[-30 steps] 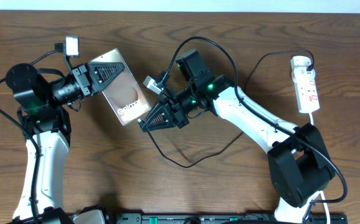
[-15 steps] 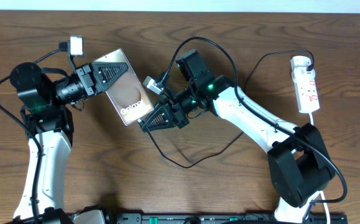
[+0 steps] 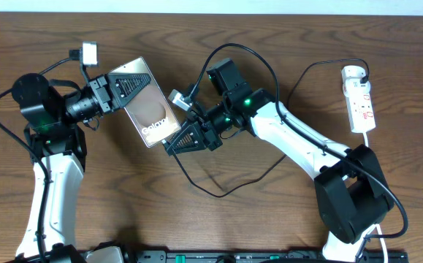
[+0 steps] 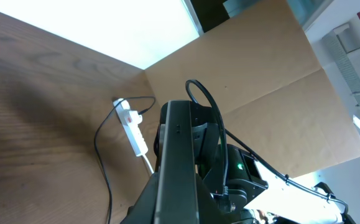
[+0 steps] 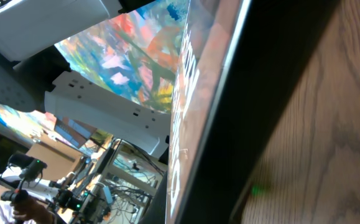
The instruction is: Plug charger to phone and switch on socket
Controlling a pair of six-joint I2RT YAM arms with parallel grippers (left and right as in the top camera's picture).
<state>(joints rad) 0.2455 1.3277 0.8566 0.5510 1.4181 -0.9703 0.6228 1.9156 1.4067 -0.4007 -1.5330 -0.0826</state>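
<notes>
The phone [image 3: 153, 111] hangs slanted above the wooden table, its brown-silver face with white lettering turned up. My left gripper [image 3: 142, 79] is shut on its upper end. At the phone's lower end sits my right gripper [image 3: 169, 145], shut, with the black charger cable [image 3: 196, 186] leaving its tips; the plug is hidden between the fingers. The cable loops along the table and under the right arm to the socket [image 3: 359, 98], a white strip at the far right. In the left wrist view the phone's dark edge [image 4: 178, 155] fills the middle and the socket [image 4: 132, 129] lies beyond. The right wrist view shows the phone's glossy face [image 5: 186, 93] very close.
The right arm's black base [image 3: 353, 201] stands at the front right, below the socket. A black rail [image 3: 233, 256] runs along the table's front edge. Slack cable lies on the wood between the two arms. A brown board [image 4: 260, 81] stands at the table's right side.
Over the first half second the left arm shifted slightly right and tilted the phone a little. Since then nothing has moved. The right arm has stayed still.
</notes>
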